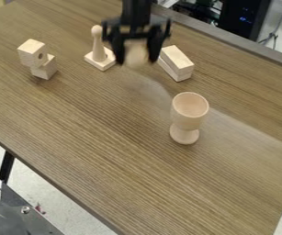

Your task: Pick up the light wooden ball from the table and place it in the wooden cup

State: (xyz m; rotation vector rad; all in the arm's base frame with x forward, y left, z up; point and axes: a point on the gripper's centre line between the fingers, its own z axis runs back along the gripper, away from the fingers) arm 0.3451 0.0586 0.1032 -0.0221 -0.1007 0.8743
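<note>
At the top middle of the camera view hangs the black gripper [136, 56], its two fingers closed around a pale, rounded wooden piece [135, 51]. The held piece looks blurred, and its upper part is hidden by the gripper. Just left of it, a wooden peg with a rounded head [98, 48] stands upright on a square base. To the right lie rectangular wooden blocks [177, 63], one on another. Lower right, a wooden goblet [186, 117] stands upright with its mouth up.
Toward the left are two small wooden blocks [35, 56], the upper one with a round hole and set off to one side of the lower. The brown wood-grain table [94, 151] has a dark rim along its back edge. Dark equipment [245, 18] stands behind it.
</note>
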